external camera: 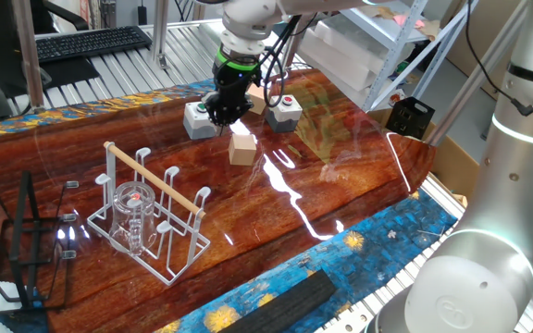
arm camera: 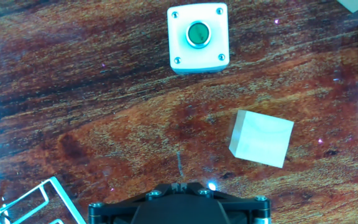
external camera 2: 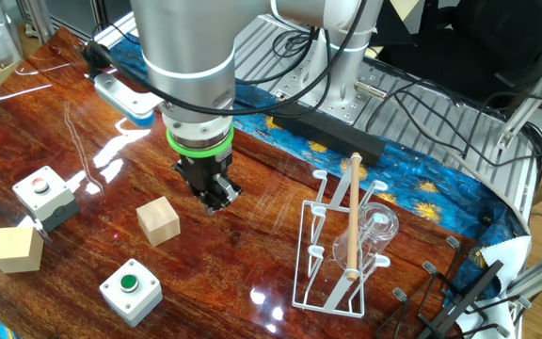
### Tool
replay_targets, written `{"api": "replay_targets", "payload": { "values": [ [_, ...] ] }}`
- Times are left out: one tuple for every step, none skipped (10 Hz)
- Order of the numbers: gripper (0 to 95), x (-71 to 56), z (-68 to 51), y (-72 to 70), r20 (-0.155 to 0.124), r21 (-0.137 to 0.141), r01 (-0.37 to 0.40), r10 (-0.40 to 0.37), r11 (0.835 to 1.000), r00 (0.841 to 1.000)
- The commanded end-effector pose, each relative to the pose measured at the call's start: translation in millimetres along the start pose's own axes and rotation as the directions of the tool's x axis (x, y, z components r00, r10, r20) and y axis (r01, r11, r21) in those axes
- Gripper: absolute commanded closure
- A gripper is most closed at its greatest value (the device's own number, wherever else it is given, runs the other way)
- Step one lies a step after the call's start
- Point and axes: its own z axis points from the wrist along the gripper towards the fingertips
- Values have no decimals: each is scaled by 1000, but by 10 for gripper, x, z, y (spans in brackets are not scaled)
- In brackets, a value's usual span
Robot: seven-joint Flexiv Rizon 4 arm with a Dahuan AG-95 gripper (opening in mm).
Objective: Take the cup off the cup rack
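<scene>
The white wire cup rack (external camera: 169, 242) with a wooden rod (external camera: 151, 176) across the top stands at the front left of the table. The clear glass cup (external camera: 135, 217) sits on one of its pegs, under the rod. In the other fixed view the rack (external camera 2: 329, 282) and the cup (external camera 2: 380, 226) are to the right. My gripper (external camera: 222, 113) hangs over the table's far middle, well away from the rack, with its jaws together and nothing in them. It also shows in the other fixed view (external camera 2: 213, 195). In the hand view only a rack corner (arm camera: 39, 198) shows beside my gripper (arm camera: 179, 184).
A wooden cube (external camera: 242, 148) lies just by the gripper, with a green-button box (external camera: 199, 118) and a red-button box (external camera: 282, 113) beyond. A second cube (external camera 2: 17, 249) lies farther off. A black wire stand (external camera: 21, 242) stands left of the rack. A black bar (external camera: 280, 301) lies at the front edge.
</scene>
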Motion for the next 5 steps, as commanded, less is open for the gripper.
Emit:
{"api": "replay_targets", "payload": {
  "values": [
    [950,-3,-2,0,1,0,2,-2,1000,1000],
    [950,-3,-2,0,3,1,5,-5,1000,1000],
    [950,-3,-2,0,5,1,5,-5,1000,1000],
    [950,-3,-2,0,6,1,6,-6,1000,1000],
    [950,-3,-2,0,7,1,7,-7,1000,1000]
  ]
}}
